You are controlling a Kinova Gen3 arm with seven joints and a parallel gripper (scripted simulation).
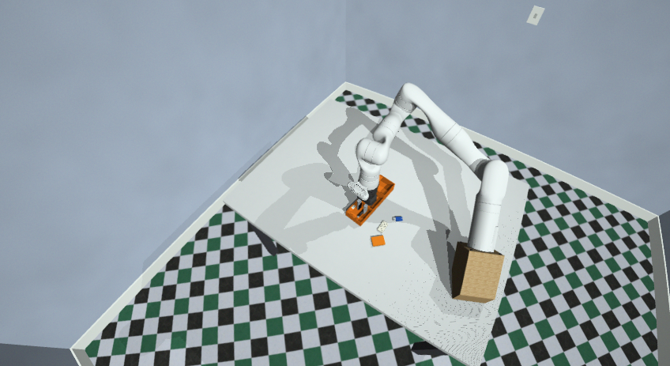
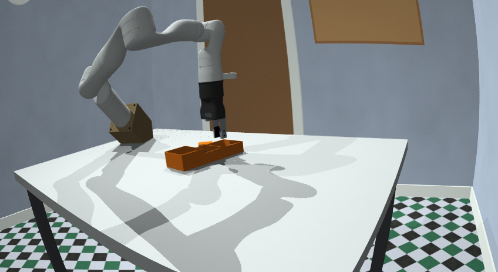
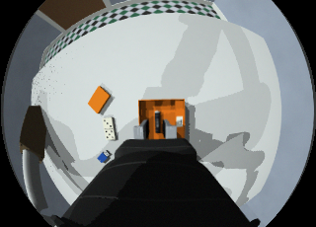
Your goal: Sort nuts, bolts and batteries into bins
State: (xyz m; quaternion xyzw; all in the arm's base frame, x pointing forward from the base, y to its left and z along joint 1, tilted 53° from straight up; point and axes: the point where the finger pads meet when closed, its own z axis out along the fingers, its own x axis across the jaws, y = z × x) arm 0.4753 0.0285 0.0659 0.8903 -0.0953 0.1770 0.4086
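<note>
Two orange bins (image 1: pixel 370 198) stand joined end to end in the middle of the table; they also show in the exterior view (image 2: pixel 204 153) and the wrist view (image 3: pixel 161 119). I cannot read their letters. My gripper (image 2: pixel 219 132) hangs just above one bin, pointing straight down, with its fingers apart and nothing between them. A small pale thing (image 3: pixel 180 120) lies inside the bin under me. A blue battery (image 1: pixel 397 218) lies on the table beside the bins, and it also shows in the wrist view (image 3: pixel 103 158).
A white spotted tile (image 1: pixel 382 226) and a flat orange block (image 1: pixel 377 240) lie on the table near the battery. The arm's wooden base (image 1: pixel 477 277) stands at the table's edge.
</note>
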